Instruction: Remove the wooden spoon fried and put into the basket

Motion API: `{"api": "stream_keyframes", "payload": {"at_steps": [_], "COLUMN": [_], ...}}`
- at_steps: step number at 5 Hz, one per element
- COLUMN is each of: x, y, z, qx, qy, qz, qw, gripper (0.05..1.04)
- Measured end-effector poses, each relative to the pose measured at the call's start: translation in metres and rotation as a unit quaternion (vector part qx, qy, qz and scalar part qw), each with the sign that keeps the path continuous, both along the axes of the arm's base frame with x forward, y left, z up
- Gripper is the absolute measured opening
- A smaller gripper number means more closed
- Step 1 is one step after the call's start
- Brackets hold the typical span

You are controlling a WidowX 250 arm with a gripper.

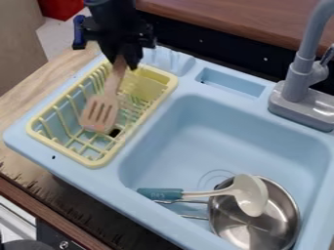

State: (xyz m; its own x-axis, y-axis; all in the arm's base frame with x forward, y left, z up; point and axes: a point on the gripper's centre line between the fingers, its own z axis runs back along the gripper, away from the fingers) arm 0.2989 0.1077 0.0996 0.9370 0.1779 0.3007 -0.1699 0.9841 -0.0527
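In the camera view, the yellow basket is seen below and to the left of the fingers of the black gripper, with the slotted head of the wooden spatula hung downward from them within the basket's outline; whether its floor is touched cannot be told. The spatula's handle is pinched between the fingers, which are parted only by its thickness. To their right and lower down, the ladle is laid across the metal pan in the blue sink, and the grey faucet is placed farthest right.
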Motion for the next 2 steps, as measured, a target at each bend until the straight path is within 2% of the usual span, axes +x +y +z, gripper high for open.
{"api": "stream_keyframes", "payload": {"at_steps": [1, 2], "x": [0.0039, 0.0083], "y": [0.0077, 0.0041], "z": [-0.0085, -0.0178], "qx": [0.011, 0.03], "qy": [0.011, -0.006], "qz": [0.014, 0.004], "qw": [0.9998, 0.9995], "gripper": [0.3, 0.3]}}
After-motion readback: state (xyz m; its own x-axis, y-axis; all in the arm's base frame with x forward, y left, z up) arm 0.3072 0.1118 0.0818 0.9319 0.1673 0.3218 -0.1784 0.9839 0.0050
